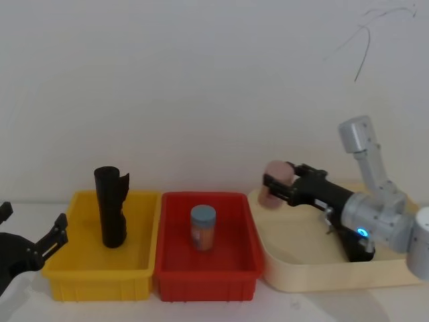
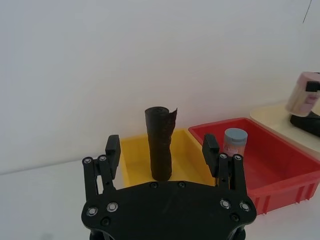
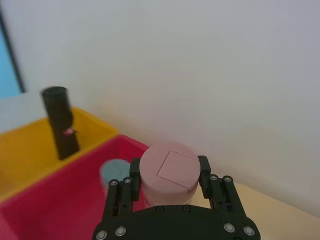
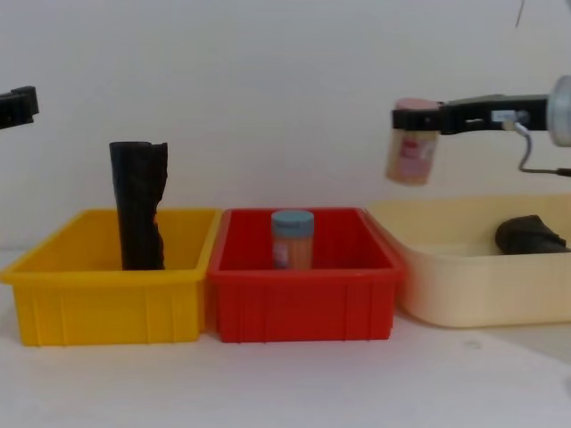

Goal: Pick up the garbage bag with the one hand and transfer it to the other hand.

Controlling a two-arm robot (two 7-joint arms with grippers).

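I see the bag point(image 1: 110, 208) standing untouched in the yellow bin point(image 1: 74, 268), my left gripper point(image 2: 161, 155) spread wide well to the left of it, my right gripper point(image 3: 169, 175) clamping a pink jar point(image 3: 168, 174) above the cream tray point(image 1: 315, 275); pickup and handover both remain.

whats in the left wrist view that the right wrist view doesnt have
Left wrist view's own: the left tool, open and empty, with the garbage bag standing framed between its fingers, farther off.

Right wrist view's own: the right tool seen close, shut on the pink-lidded bottle, looking down on the lid's top.

Shared: the garbage bag upright in the yellow bin, and the blue-lidded jar in the red bin beside it.
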